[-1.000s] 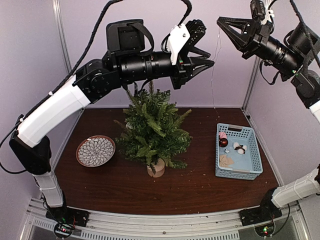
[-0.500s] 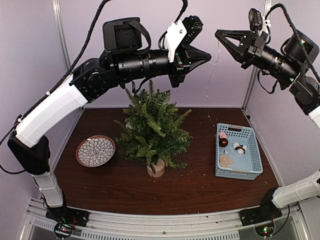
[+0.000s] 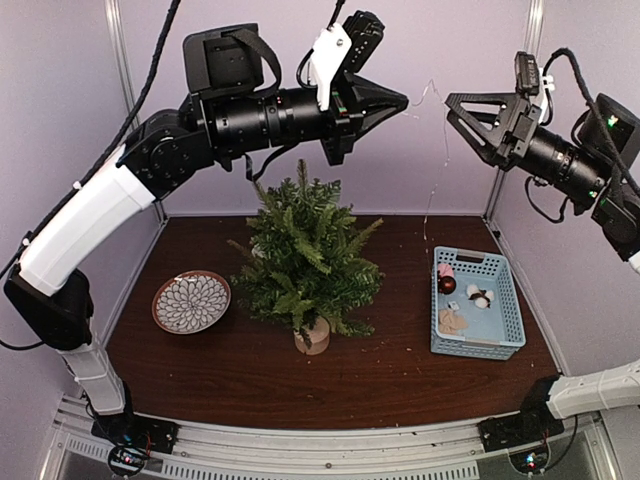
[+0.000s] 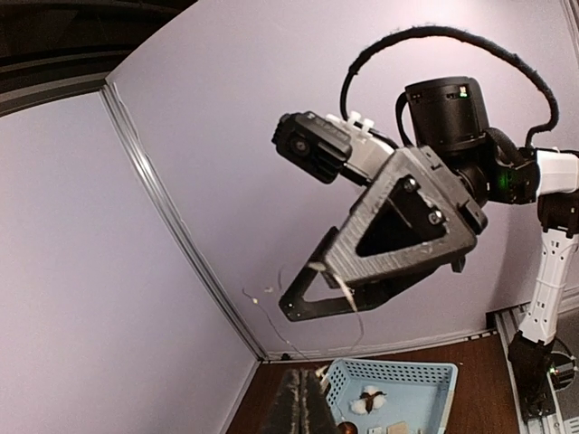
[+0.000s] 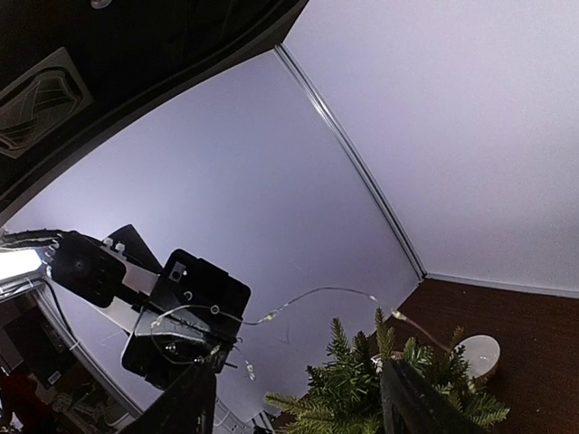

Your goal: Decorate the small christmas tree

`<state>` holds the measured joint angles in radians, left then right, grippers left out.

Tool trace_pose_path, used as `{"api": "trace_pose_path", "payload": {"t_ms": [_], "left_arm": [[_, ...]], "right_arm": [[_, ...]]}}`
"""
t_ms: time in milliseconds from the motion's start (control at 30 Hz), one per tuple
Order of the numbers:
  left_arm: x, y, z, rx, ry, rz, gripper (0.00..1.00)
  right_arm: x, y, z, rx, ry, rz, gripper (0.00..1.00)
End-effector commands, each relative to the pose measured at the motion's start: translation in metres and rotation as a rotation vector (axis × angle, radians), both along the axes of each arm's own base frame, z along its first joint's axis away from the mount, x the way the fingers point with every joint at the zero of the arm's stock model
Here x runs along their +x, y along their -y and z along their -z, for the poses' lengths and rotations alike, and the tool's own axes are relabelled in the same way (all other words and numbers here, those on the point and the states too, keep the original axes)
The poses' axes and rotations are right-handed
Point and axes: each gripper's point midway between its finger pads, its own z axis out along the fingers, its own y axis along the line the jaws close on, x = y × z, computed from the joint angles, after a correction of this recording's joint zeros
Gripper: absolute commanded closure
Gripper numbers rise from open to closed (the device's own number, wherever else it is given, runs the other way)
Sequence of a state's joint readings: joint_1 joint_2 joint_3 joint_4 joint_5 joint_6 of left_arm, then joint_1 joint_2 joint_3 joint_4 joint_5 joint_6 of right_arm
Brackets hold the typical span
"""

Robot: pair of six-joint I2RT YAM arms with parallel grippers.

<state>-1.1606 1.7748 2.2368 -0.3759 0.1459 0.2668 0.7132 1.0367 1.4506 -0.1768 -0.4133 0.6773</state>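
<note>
The small christmas tree (image 3: 305, 255) is being supported upright on the table (image 3: 400, 380), between a patterned plate (image 3: 191, 302) and a blue basket (image 3: 510, 320). High above it, a thin light wire (image 5: 326, 289) is being pinched by the closed left gripper (image 3: 400, 100). The right gripper (image 5: 297, 384) fingers are being held well apart.

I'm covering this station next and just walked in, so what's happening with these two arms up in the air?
They're decorating the small christmas tree. The left gripper, raised above it, is shut on a thin beaded wire, apparently a light string. The right gripper faces it, open, holding nothing. The tree looks undecorated; ornaments lie in the blue basket.
</note>
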Motion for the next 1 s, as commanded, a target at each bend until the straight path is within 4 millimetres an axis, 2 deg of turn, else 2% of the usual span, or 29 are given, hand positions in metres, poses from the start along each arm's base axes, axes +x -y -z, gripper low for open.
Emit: {"api": "trace_pose_path", "payload": {"t_ms": [0, 267, 400, 600, 833, 967], "left_arm": [[-0.009, -0.019, -0.031, -0.068, 0.004, -0.007, 1.00], [-0.012, -0.025, -0.043, -0.093, 0.009, 0.000, 1.00], [-0.012, -0.026, -0.045, -0.098, 0.014, -0.003, 1.00], [-0.013, -0.026, -0.048, -0.105, 0.022, -0.004, 1.00], [-0.012, -0.027, -0.047, -0.101, 0.027, -0.011, 1.00], [-0.011, -0.028, -0.048, -0.102, 0.033, -0.015, 1.00]], "right_arm": [[-0.007, 0.012, 0.018, -0.096, 0.054, 0.052, 0.29], [-0.004, 0.033, 0.088, -0.285, 0.024, 0.164, 0.14], [-0.001, 0.030, 0.125, -0.346, -0.004, 0.161, 0.11], [0.007, 0.020, 0.176, -0.412, -0.044, 0.133, 0.17], [0.016, 0.008, 0.213, -0.451, -0.069, 0.110, 0.26], [0.022, 0.002, 0.222, -0.451, -0.070, 0.108, 0.30]]}}
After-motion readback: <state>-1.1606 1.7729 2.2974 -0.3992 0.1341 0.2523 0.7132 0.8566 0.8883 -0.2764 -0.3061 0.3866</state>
